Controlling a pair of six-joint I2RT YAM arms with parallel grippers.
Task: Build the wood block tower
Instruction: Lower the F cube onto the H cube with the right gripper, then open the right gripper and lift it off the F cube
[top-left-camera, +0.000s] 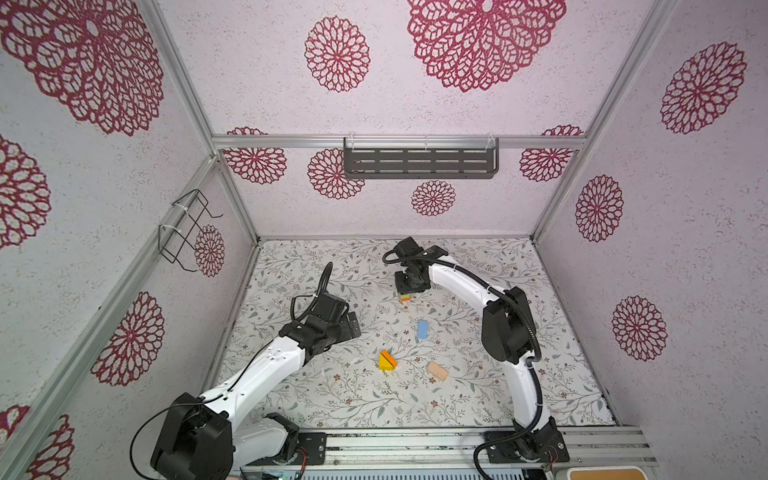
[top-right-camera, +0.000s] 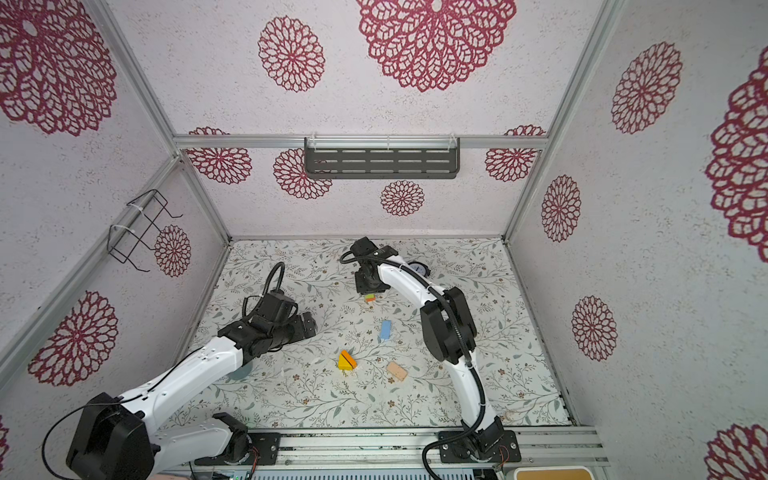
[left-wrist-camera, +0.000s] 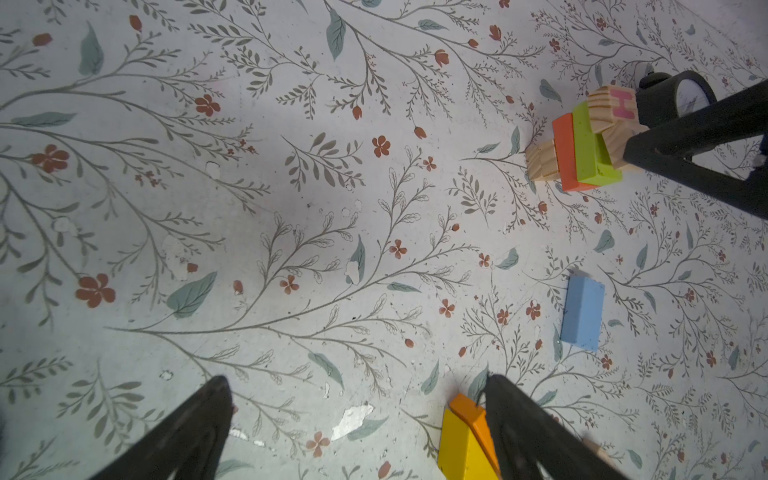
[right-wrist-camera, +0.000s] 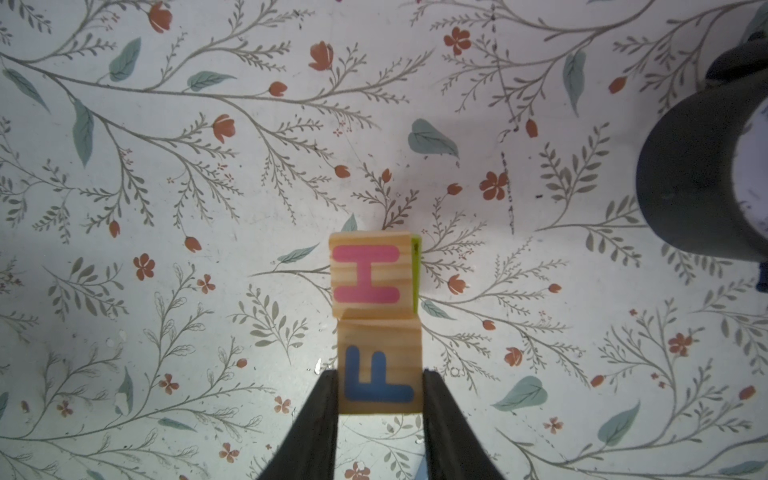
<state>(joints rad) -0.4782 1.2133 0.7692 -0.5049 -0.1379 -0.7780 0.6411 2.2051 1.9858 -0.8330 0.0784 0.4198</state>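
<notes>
Right wrist view has the right gripper (right-wrist-camera: 380, 374) pointing down at a tilt, its black fingers pinching the F cube (right-wrist-camera: 380, 345), smooth pale wood with a blue letter. It sits just beside the H cube (right-wrist-camera: 368, 274) atop the tower (left-wrist-camera: 582, 149) near the far edge of the table (top-left-camera: 374, 407). That arm arches high from the near edge. The left gripper (left-wrist-camera: 357, 381) hangs tilted down, fingers spread wide. A matte blue brick (top-left-camera: 422, 329) lies flat, its long axis running near-to-far.

We see pale walls (top-left-camera: 395, 112) with red rosettes, a dark slotted shelf (top-left-camera: 419, 163), a wire rack (top-left-camera: 185, 232) and a leaf-printed floor (top-left-camera: 365, 399).
</notes>
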